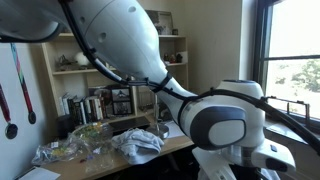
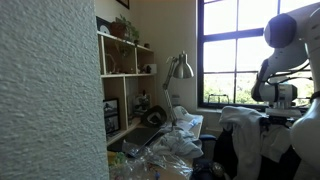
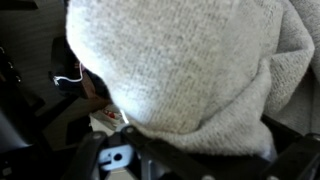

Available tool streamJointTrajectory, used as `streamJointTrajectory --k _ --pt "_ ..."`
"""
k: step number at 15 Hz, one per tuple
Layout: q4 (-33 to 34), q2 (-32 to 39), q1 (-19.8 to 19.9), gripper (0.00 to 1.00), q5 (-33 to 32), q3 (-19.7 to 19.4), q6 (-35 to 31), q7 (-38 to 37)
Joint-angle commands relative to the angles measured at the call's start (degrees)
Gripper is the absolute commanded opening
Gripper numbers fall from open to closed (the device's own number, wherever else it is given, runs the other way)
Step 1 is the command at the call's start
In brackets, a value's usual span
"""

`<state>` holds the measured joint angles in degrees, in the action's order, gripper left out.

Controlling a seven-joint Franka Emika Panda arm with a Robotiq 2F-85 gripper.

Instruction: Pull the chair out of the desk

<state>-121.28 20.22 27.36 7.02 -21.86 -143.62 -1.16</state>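
Observation:
A grey knitted sweater point(image 3: 180, 60) fills most of the wrist view. It seems to hang over the back of the chair point(image 2: 232, 152), where it shows as pale cloth point(image 2: 240, 122) in an exterior view. My gripper point(image 3: 200, 152) is pressed right up against the sweater. Only its dark frame shows along the bottom edge, and the fingertips are hidden by the cloth. The arm point(image 2: 282, 85) reaches down to the chair by the window. The desk point(image 1: 178, 146) is covered with clutter.
Crumpled plastic bags point(image 1: 78, 150) and white cloth point(image 1: 140, 142) lie on the desk. A desk lamp point(image 2: 180, 68) stands at its far end. Wall shelves point(image 2: 125, 60) hold books and small items. A large window point(image 2: 235, 50) is behind the arm.

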Motion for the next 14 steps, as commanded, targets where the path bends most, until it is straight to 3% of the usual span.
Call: streamJointTrajectory --k 1,9,14 --pt "3.7 5.0 2.6 1.0 0.1 -0.8 0.9 1.7" --pt "4.5 2.8 -0.8 1.0 -3.1 0.3 0.8 1.4" --pt "1.2 -3.3 -6.6 1.0 -12.4 -2.4 1.8 -4.8"
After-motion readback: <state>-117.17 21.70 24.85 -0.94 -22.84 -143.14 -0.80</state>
